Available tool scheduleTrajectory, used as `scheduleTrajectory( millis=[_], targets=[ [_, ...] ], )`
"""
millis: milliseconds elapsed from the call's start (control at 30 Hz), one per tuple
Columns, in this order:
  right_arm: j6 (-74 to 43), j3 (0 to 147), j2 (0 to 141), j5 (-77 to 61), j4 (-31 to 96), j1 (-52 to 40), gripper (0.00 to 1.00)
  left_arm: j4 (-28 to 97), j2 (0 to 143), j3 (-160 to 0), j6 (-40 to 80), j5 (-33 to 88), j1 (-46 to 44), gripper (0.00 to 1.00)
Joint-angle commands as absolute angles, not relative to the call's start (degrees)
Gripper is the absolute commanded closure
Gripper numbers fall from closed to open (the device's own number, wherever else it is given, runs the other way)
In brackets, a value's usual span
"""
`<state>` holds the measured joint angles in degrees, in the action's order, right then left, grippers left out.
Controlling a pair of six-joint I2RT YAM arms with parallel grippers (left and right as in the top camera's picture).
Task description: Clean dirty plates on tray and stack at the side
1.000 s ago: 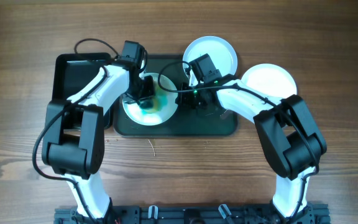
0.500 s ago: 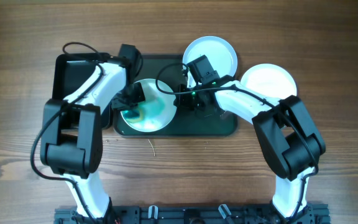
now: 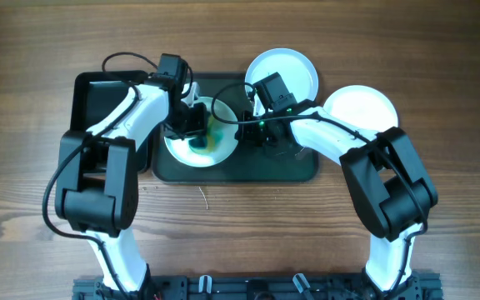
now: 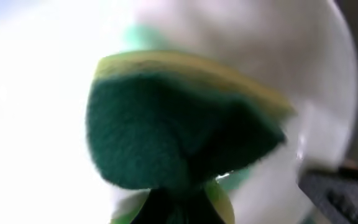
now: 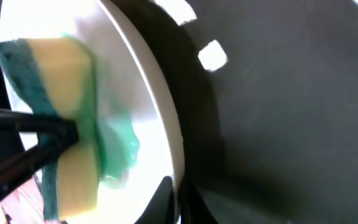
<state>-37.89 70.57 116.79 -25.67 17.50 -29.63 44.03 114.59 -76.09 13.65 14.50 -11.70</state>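
I see the smeared plate [image 3: 219, 150] on the tray [image 3: 294, 169]. My left gripper [image 3: 192, 133] clamps a sponge [image 3: 200, 142] on it, and my right gripper [image 3: 245, 133] pinches its rim. Two white plates [image 3: 294, 68] lie beyond (brown wood-grain table [image 3: 440, 50]).

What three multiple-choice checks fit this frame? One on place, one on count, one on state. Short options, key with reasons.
1. Where is the smeared plate?
A) on the tray
B) stacked on another plate
C) held in the air

2. How many plates show overhead?
A) two
B) three
C) four

3. The left gripper is:
A) open and empty
B) shut on the sponge
C) shut on a cup

Key:
1 A, it lies inside the tray's rim.
2 B, the smeared one, a top plate and a right plate.
3 B, the left wrist view shows the sponge pinched in the gripper.
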Motion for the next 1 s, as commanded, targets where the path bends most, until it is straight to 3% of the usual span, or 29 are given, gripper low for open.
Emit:
scheduleTrajectory(
  millis=[0,167,267,367,567,700,867,967],
  targets=[
    [-37.6,70.6,117.8,-24.5,18.0,-29.6,0.96,43.9,115.5,-75.9,27.7,-12.3,-11.6,0.96],
    [-37.6,70.6,117.8,-24.5,18.0,-29.6,0.96,49.3,115.5,-75.9,35.5,-25.4,-11.6,0.96],
    [-37.6,70.6,117.8,-24.5,18.0,-29.6,0.96,52.6,115.5,-75.9,36.7,-26.4,-11.6,0.96],
    [-37.7,70.6,117.8,-24.5,17.9,-29.6,0.96,54.1,115.5,-75.9,34.2,-19.4,-11.9,0.96],
    [-37.6,70.6,117.8,-24.5,17.9,-29.6,0.96,50.9,115.5,-75.9,12.8,14.7,-12.1,0.96],
    [-37.6,70.6,117.8,-24.5,17.9,-29.6,0.96,47.6,115.5,-75.9,5.9,30.9,-12.1,0.96],
    [-37.6,70.6,117.8,-24.5,17.9,-29.6,0.96,41.1,115.5,-75.9,6.4,31.7,-12.1,0.96],
    [-37.6,70.6,117.8,-24.5,18.0,-29.6,0.96,37.1,115.5,-75.9,8.2,24.7,-12.1,0.96]
  ],
)
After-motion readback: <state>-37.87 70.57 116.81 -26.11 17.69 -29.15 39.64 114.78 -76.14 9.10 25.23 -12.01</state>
